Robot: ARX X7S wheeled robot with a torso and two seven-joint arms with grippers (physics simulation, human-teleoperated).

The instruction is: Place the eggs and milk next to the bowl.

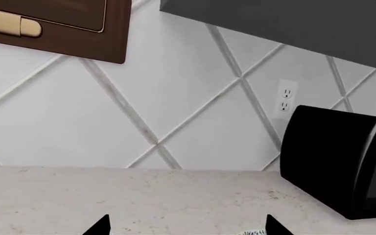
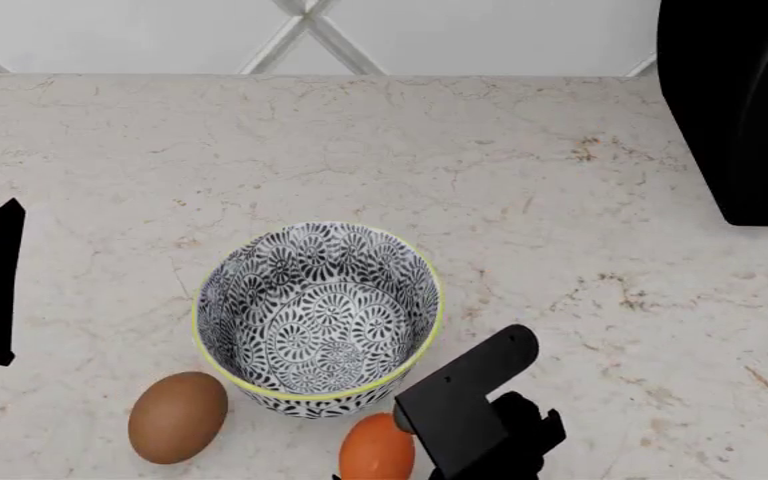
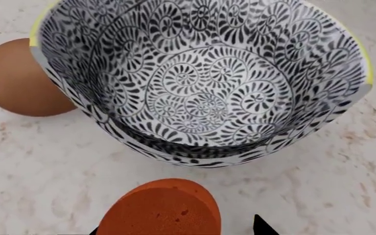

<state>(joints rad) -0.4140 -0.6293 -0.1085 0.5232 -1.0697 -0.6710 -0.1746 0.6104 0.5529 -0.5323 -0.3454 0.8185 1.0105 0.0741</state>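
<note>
On the head view the bowl (image 2: 317, 318) is seen near the counter's (image 2: 558, 200) front edge with the brown egg (image 2: 177, 416) and orange egg (image 2: 376, 448) just beside it, while on the right wrist view the right gripper's (image 3: 175, 230) tips are spread around the orange egg, contact unclear, and the left gripper's (image 1: 186, 226) tips are apart.

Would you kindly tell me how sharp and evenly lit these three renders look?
Head view: sharp, flat even light, only faint shading beside the bowl. Right wrist view: the bowl's far wall is clipped, the orange egg crisp. Left wrist view: in focus, no glare on the tiled wall.
</note>
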